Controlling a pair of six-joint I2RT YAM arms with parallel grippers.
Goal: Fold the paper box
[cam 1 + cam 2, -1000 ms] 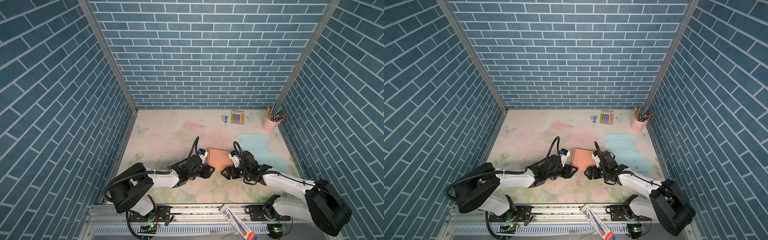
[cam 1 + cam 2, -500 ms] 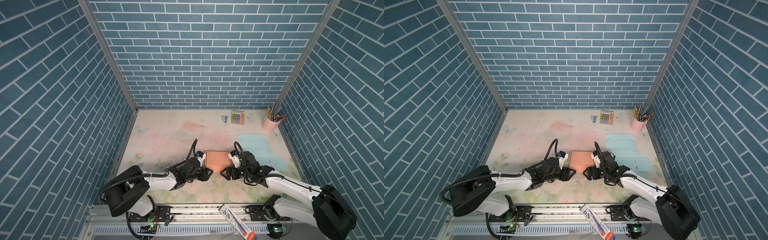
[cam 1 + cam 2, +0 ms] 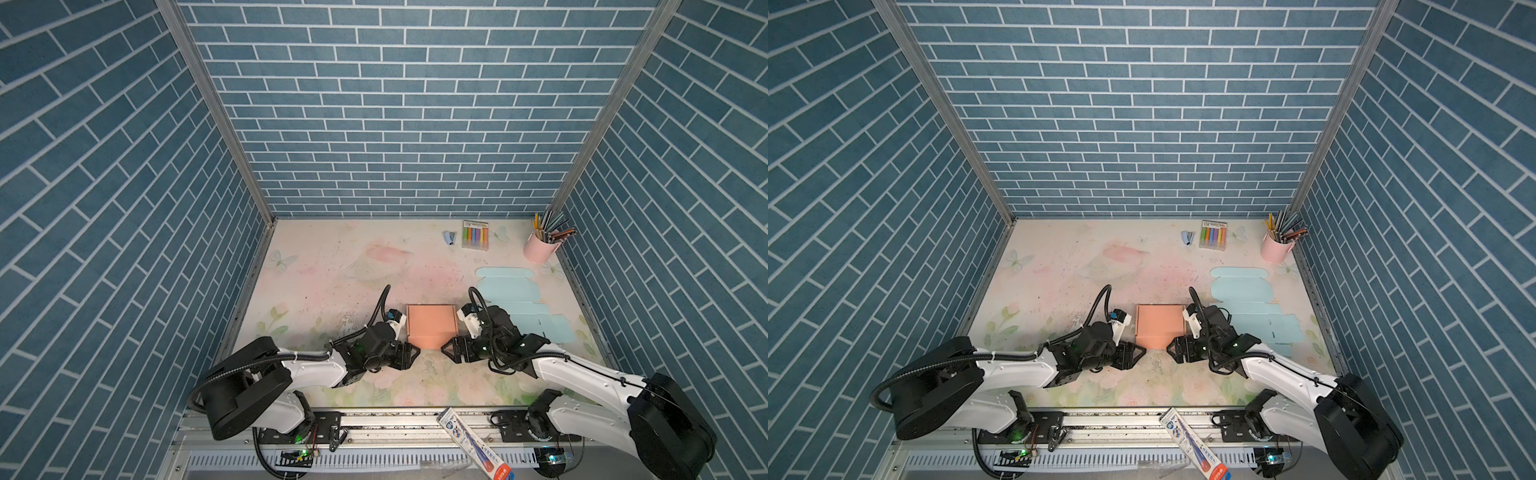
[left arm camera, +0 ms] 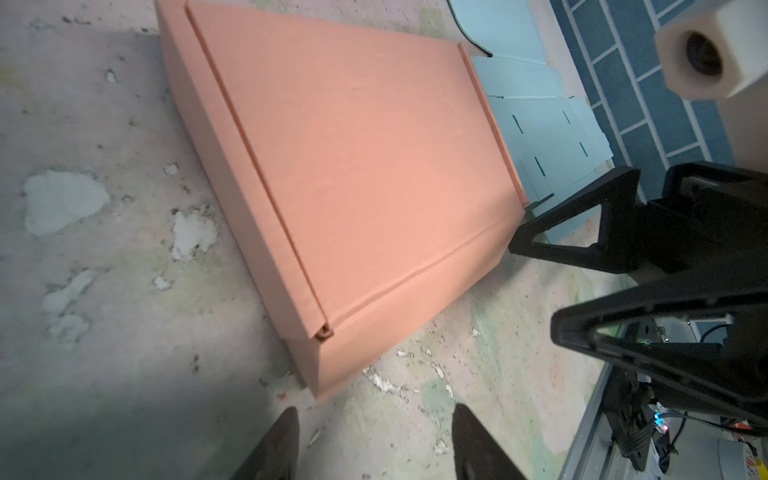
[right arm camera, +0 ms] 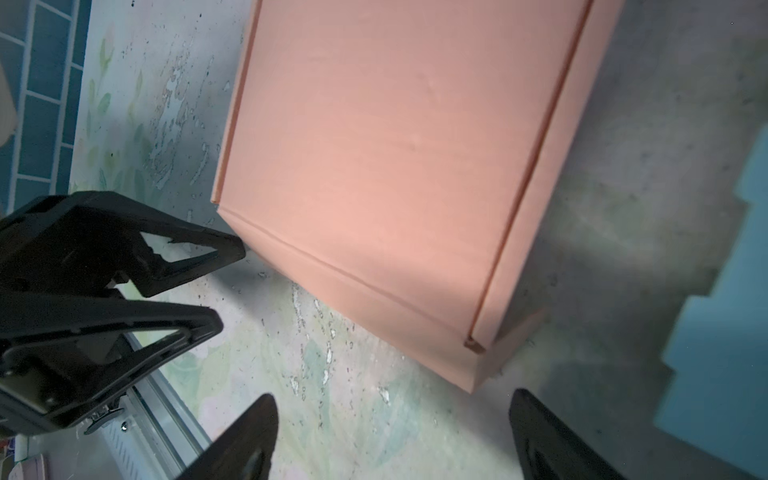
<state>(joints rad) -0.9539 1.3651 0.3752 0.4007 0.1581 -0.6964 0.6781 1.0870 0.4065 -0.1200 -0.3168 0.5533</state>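
Two sets of fingers, one box, and neither is touching it! The salmon paper box (image 3: 432, 328) sits on the surface (image 3: 332, 266) towards the front edge, right between the arms, with its lid flat and its front wall closed in both top views. It looks squared up, so the folding reads as all but finished. In the right wrist view, though, a small tab (image 5: 523, 328) seems to peek out at one near corner, so I'd call this the check-and-tidy step.

Now the left gripper (image 3: 411, 357) hangs just off the box's near left corner, fingers (image 4: 286, 432) apart and empty. Opposite, the right gripper (image 3: 448, 357) mirrors it at the near right corner, fingers (image 5: 257, 424) spread wider, empty too.

Next move, as I judge it: nudge that tab flush, gently, since thin card buckles, or simply back both arms away.

Off to the right lies a flat pale blue box blank (image 3: 515, 299), close to the right arm. A pink pencil cup (image 3: 539, 251) stands at the back.
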